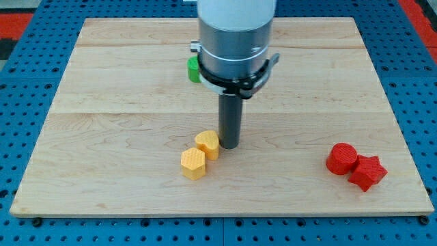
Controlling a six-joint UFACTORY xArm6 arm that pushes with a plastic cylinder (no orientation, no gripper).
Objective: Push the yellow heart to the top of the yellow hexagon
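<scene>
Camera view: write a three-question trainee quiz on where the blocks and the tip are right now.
1. True or false: my tip is at the view's right of the yellow heart.
2. Which block lies nearest the red cylinder? A) green block B) red star C) yellow hexagon
3. Fill in: the heart sits to the upper ____ of the hexagon, close against it.

Key: 1 true; 2 B; 3 right.
</scene>
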